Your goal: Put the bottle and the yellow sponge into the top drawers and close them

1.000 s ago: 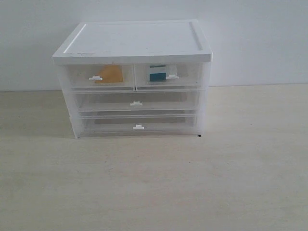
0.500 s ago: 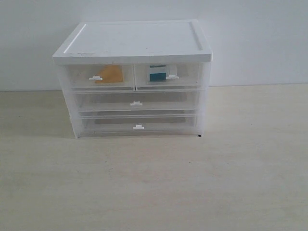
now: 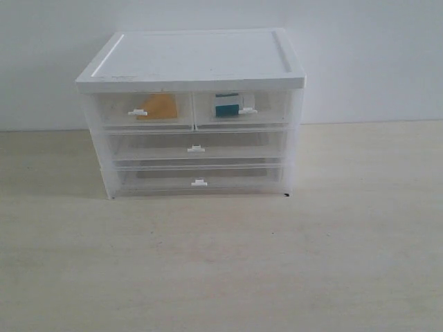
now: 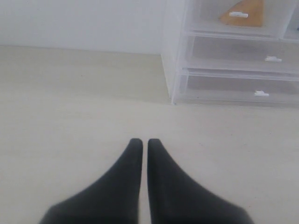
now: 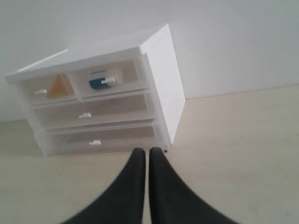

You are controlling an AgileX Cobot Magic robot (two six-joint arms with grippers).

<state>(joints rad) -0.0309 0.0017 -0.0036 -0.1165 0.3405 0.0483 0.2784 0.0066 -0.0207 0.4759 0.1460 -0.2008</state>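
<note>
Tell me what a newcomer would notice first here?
A white-topped cabinet stands on the table, every drawer closed. Behind the translucent fronts of the top drawers show the yellow sponge, left in the exterior view, and the bottle, right. The left gripper and right gripper are shut and empty, away from it.

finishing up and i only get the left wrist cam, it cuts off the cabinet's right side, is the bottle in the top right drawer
Observer: Yes, the bottle lies inside the right top drawer, showing through its translucent front.
Operator: is that drawer pushed in
Observer: It looks shut. In the exterior view its front sits level with the left top drawer.
Operator: and the right pincer
Observer: The right pincer is shut on nothing, back from the cabinet.
</note>
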